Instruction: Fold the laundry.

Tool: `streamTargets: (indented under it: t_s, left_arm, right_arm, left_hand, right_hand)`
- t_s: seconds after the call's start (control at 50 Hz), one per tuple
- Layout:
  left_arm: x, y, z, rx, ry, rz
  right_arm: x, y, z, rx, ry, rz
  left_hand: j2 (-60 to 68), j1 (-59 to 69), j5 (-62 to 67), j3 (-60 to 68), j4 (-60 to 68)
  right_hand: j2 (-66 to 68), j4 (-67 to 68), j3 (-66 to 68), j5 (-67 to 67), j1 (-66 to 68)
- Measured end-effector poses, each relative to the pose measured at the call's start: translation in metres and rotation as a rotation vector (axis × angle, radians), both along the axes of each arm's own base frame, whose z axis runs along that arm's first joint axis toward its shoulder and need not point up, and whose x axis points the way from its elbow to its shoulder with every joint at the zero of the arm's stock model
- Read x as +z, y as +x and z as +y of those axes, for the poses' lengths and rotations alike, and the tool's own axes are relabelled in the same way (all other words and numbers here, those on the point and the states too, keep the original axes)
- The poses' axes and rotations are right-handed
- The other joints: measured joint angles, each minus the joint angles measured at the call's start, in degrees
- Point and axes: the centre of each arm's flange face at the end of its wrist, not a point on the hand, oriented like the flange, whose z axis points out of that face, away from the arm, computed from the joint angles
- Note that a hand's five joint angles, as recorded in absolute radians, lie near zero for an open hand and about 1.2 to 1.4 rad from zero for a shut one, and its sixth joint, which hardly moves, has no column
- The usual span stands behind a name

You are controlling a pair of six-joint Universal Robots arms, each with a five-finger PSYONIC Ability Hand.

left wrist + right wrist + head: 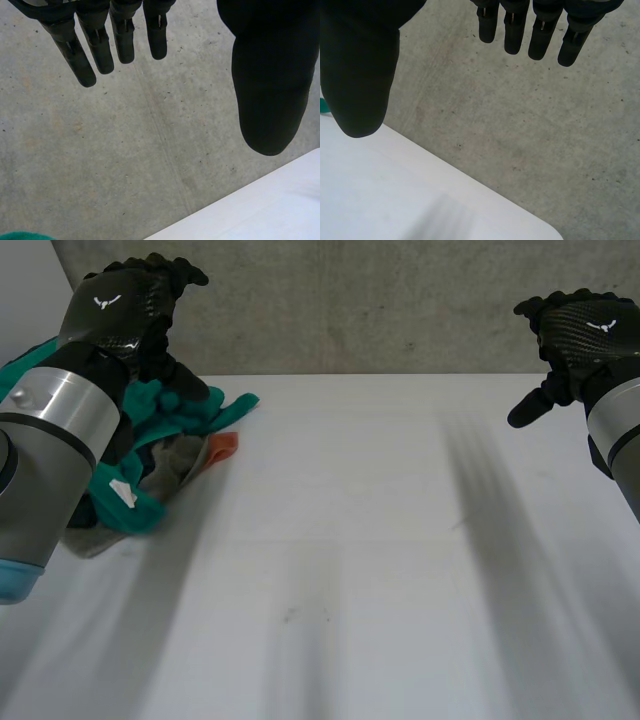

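**Left hand** (125,310): raised over the far left part of the white table (360,560), with its back turned toward the camera in the head view. In the left wrist view its fingers (100,47) are seen straight and set apart from the thumb (270,80). Nothing is grasped, so the hand is released.

**Right hand** (585,330): raised at the far right side of the table and likewise released. In the right wrist view its fingers (540,35) are extended and its thumb (360,75) is set well apart from them, with nothing held.

A grey concrete floor (380,300) is seen behind both hands.

**Laundry** (170,465): heaped in a crumpled, unfolded pile on the far left part of the table. It is partly covered by the left arm (60,410) and lies well apart from the right hand. Within the pile, three pieces are distinguished:
- a teal cloth (150,512) bearing a white tag (124,492)
- a grey piece (178,458)
- an orange piece (224,445) on the side toward the table's middle
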Motion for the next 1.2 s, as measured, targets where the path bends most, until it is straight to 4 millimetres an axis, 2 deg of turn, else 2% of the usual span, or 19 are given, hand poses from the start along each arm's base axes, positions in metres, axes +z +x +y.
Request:
streamTargets:
  t_s: [0.14,0.28,0.34,0.36,0.38,0.44,0.56,0.64,0.66,0.7,0.72,0.78,0.86,0.96,1.0,1.02,1.04,1.12,1.2]
  left_arm:
    - [0.002,0.004,-0.006,0.003,-0.011,-0.004]
    - [-0.006,0.017,-0.044,0.068,-0.005,-0.019]
    - [-0.022,0.038,-0.084,0.154,0.012,-0.048]
    - [-0.022,0.038,-0.084,0.154,0.012,-0.048]
    - [-0.028,0.044,-0.096,0.178,0.015,-0.061]
    - [-0.053,0.066,-0.139,0.261,0.024,-0.126]
    - [-0.097,0.096,-0.194,0.359,0.028,-0.274]
    - [-0.117,0.11,-0.215,0.396,0.03,-0.342]
    - [-0.123,0.114,-0.221,0.406,0.03,-0.36]
    - [-0.126,0.116,-0.224,0.411,0.032,-0.366]
    - [-0.126,0.115,-0.224,0.409,0.032,-0.362]
    - [-0.117,0.108,-0.218,0.395,0.026,-0.325]
    - [-0.084,0.09,-0.196,0.349,-0.008,-0.223]
    - [-0.031,0.058,-0.153,0.247,-0.075,-0.063]
    - [-0.008,0.04,-0.128,0.179,-0.1,0.009]
    - [-0.005,0.036,-0.124,0.167,-0.102,0.02]
    - [0.004,0.023,-0.107,0.114,-0.106,0.058]
    - [0.012,-0.015,-0.067,-0.045,-0.069,0.126]
    - [-0.004,-0.05,-0.036,-0.201,0.025,0.143]
  right_arm:
    - [-0.003,0.002,0.0,0.005,0.006,0.006]
    - [-0.004,0.001,-0.001,0.006,0.009,0.009]
    - [-0.005,0.001,-0.001,0.008,0.011,0.011]
    - [-0.005,0.001,-0.001,0.008,0.011,0.011]
    - [-0.005,0.001,-0.001,0.008,0.012,0.011]
    - [-0.006,0.001,-0.002,0.008,0.013,0.013]
    - [-0.008,0.001,-0.001,0.007,0.018,0.017]
    - [-0.009,0.0,-0.001,0.006,0.022,0.019]
    - [-0.009,0.0,-0.001,0.006,0.023,0.02]
    - [-0.01,0.0,-0.001,0.005,0.026,0.022]
    - [-0.011,-0.001,-0.001,0.004,0.026,0.022]
    - [-0.011,-0.001,-0.002,0.003,0.027,0.023]
    - [-0.011,-0.002,-0.002,0.001,0.026,0.023]
    - [-0.01,-0.002,-0.002,0.001,0.025,0.022]
    - [-0.01,-0.002,-0.003,0.0,0.025,0.022]
    - [-0.01,-0.002,-0.003,0.0,0.024,0.022]
    - [-0.01,-0.002,-0.003,-0.001,0.023,0.022]
    - [-0.008,-0.003,-0.003,-0.003,0.02,0.02]
    - [-0.007,-0.003,-0.004,-0.004,0.018,0.02]
  left_hand:
    - [-5.4,-5.5,-4.2,-5.1,-5.4]
    - [-5.4,-5.5,-4.2,-5.1,-5.4]
    - [-5.4,-5.5,-4.2,-5.1,-5.4]
    - [-5.4,-5.5,-4.2,-5.1,-5.4]
    - [-5.4,-5.5,-4.2,-5.1,-5.4]
    - [-5.3,-5.5,-4.2,-5.1,-5.3]
    - [-3.6,-4.4,-2.9,-3.8,-3.3]
    - [12.2,13.5,13.1,12.1,12.6]
    - [18.3,21.8,19.0,18.0,18.6]
    - [40.2,40.7,39.6,39.8,40.7]
    - [45.3,44.7,44.8,45.2,46.4]
    - [48.7,45.3,46.9,49.1,50.7]
    - [49.2,45.9,47.7,49.7,50.9]
    - [49.9,45.9,47.7,50.5,51.1]
    - [50.0,45.9,47.7,50.5,51.1]
    - [50.0,45.9,47.7,50.5,51.1]
    - [50.0,45.9,47.7,50.5,51.1]
    - [50.0,45.9,47.7,50.5,51.2]
    - [50.0,45.9,47.7,50.5,51.2]
  right_hand:
    - [-3.2,-3.9,-3.8,-3.1,-1.4]
    - [-3.2,-3.9,-3.8,-3.1,-1.4]
    - [-3.2,-3.9,-3.8,-3.1,-1.4]
    - [-3.2,-3.9,-3.8,-3.1,-1.4]
    - [-3.2,-3.9,-3.8,-3.1,-1.4]
    - [-3.2,-3.9,-3.8,-3.1,-1.4]
    - [-3.2,-3.9,-3.8,-3.1,-1.4]
    - [-3.2,-3.9,-3.8,-3.1,-1.4]
    - [-3.2,-3.9,-3.8,-3.1,-1.4]
    - [-3.2,-3.9,-3.8,-3.1,-1.4]
    - [-3.2,-3.9,-3.8,-3.1,-1.4]
    - [-3.2,-3.9,-3.8,-3.1,-1.4]
    - [-3.2,-3.9,-3.8,-3.1,-1.4]
    - [-3.2,-3.9,-3.8,-3.1,-1.4]
    - [-3.2,-3.9,-3.8,-3.1,-1.4]
    - [-3.2,-3.9,-3.8,-3.1,-1.4]
    - [-3.2,-3.9,-3.8,-3.1,-1.4]
    - [-3.2,-3.9,-3.8,-3.1,-1.4]
    - [-3.2,-3.9,-3.8,-3.1,-1.4]
